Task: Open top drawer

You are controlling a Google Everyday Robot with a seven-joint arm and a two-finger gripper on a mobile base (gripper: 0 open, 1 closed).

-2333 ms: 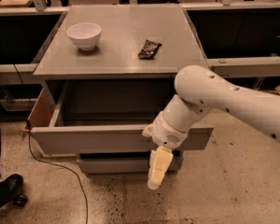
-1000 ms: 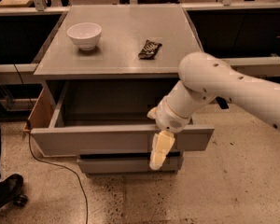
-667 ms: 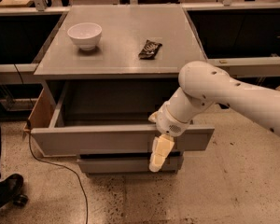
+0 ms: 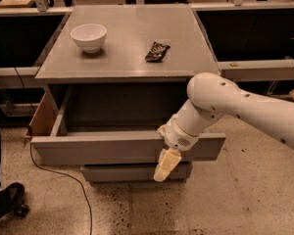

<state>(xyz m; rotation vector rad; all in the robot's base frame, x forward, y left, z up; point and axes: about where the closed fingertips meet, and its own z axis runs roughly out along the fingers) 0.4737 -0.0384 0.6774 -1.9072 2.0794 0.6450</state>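
The top drawer [image 4: 103, 150] is a wide matte-grey drawer with a plain flat front. It stands pulled far out of the grey cabinet [image 4: 122, 67], and its grey inside shows and holds nothing I can see. My gripper [image 4: 166, 164] hangs on the white arm [image 4: 225, 106] in front of the right part of the drawer front, its cream fingers pointing down past the front's lower edge. A smaller grey drawer front [image 4: 132, 173] sits below, shut.
A white bowl [image 4: 88, 36] and a dark wrapped snack [image 4: 157, 51] lie on the cabinet top. A black cable [image 4: 63, 180] runs over the speckled floor at the left. A dark shoe [image 4: 5, 199] is at the bottom left. Benches stand behind and to both sides.
The arm's elbow has shifted a little; the gripper stays at the drawer front, near the same spot. The drawer stands slightly farther out than before.
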